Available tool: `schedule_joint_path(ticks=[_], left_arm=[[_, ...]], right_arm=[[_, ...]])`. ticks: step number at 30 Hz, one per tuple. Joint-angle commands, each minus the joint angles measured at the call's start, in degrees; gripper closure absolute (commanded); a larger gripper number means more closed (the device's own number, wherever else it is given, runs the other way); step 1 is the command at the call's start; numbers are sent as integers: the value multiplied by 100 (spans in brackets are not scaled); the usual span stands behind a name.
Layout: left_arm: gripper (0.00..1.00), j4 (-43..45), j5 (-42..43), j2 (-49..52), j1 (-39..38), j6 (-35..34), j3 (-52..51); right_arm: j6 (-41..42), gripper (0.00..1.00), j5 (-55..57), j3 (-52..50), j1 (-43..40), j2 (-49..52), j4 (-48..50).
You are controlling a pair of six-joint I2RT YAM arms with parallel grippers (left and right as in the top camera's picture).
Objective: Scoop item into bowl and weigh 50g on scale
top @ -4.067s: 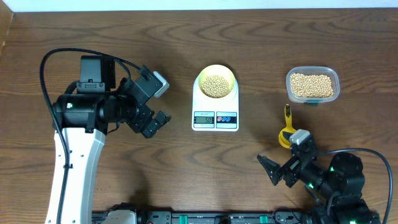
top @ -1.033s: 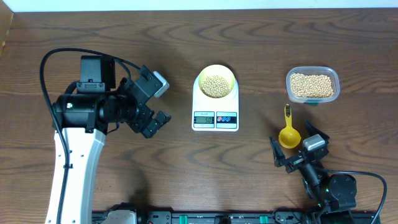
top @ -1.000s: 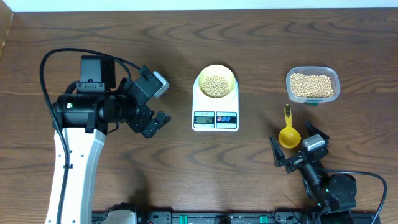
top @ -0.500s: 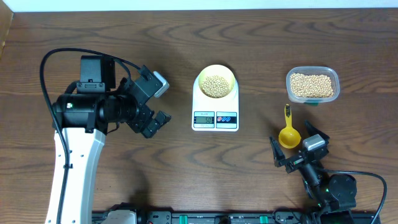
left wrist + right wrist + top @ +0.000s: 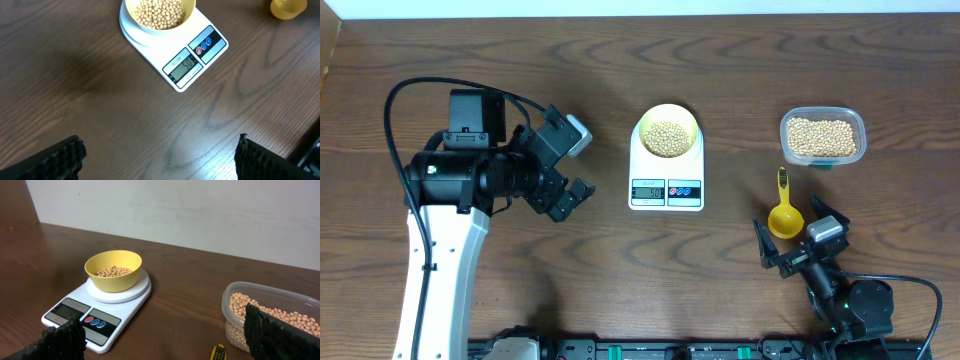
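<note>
Overhead and wrist views: both claws spread and empty, beans in the bowl on the scale

The left gripper (image 5: 582, 162) has its jaws wide apart with nothing between them. In the left wrist view its two dark fingers (image 5: 55, 160) show only at the bottom corners, with bare wood between them. It hangs over the table (image 5: 620, 60) to the left of the scale (image 5: 666, 180), well apart from it.

The right gripper (image 5: 790, 228) is also spread wide and holds nothing. It hovers well above the near right of the table and faces the far side. The yellow scoop (image 5: 784, 218) lies on the wood just ahead of it, its cup nearest the fingers and its handle pointing away toward the clear tub (image 5: 860, 125). The fingertips do not touch the scoop. In the right wrist view only the tip of the handle peeks in at the lower edge.

The bowl (image 5: 111, 281) stands upright on the round platform at the far end of the scale. A heap of beans (image 5: 667, 138) covers its bottom, well below the rim. On the scale's near edge the display (image 5: 187, 64) shows digits that look like 50, next to a red button and a blue one. More beans fill the lower part of the clear tub, which stands at the far right, well apart from the scale.
</note>
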Motion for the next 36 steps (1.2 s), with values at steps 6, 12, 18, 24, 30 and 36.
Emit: schedule_joint_path(ticks=[6, 12, 18, 24, 30, 36], left_arm=[[2, -20, 50, 11, 24, 35, -2], [2, -20, 50, 11, 24, 35, -2], [2, -20, 50, 11, 24, 35, -2], [2, -20, 50, 11, 24, 35, -2], [2, -20, 50, 11, 24, 35, -2], [2, -20, 50, 11, 24, 35, -2]], right_arm=[[-9, 1, 68, -31, -2, -42, -26], [-9, 1, 70, -31, -2, -42, -28], [-4, 1, 415, -26, -55, -42, -52], [319, 1, 461, -26, -369, -42, -70], [188, 1, 385, -26, -448, -42, -63], [444, 1, 234, -28, -551, -42, -48]])
